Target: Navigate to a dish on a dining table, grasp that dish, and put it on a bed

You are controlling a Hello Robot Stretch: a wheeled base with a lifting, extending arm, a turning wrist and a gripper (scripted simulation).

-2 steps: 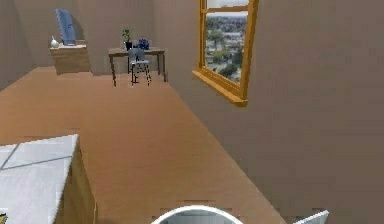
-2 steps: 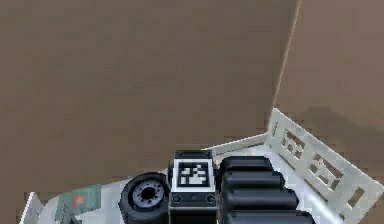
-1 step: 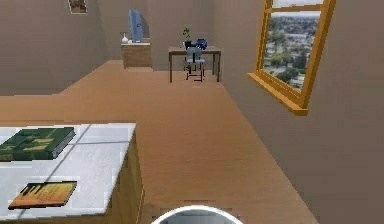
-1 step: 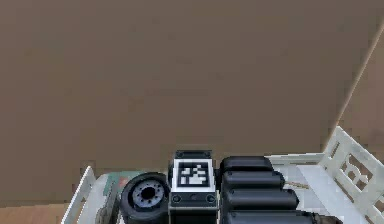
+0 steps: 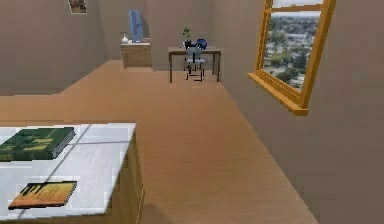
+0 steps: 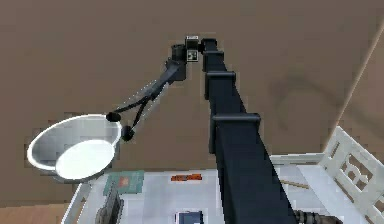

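A white bowl-shaped dish (image 6: 75,148) hangs at the far end of my gripper (image 6: 124,124), lifted clear of the tabletop, so the gripper holds it. Brown wall lies behind most of the dish. The dark arm (image 6: 235,130) rises from the bottom edge of the arm side view, and the thin fingers slant down to the dish's rim. The white dining table (image 6: 160,195) lies just below the dish and arm. Another white-topped piece of furniture fills the forward view's lower left corner.
On the piece at the forward view's lower left lie a green book (image 5: 35,143) and an orange-and-black flat thing (image 5: 45,193). A white chair (image 6: 352,160) stands at the arm side view's right. Wide wooden floor (image 5: 190,130) runs ahead to a far desk (image 5: 195,58) and cabinet (image 5: 137,55). A window (image 5: 295,50) is on the right wall.
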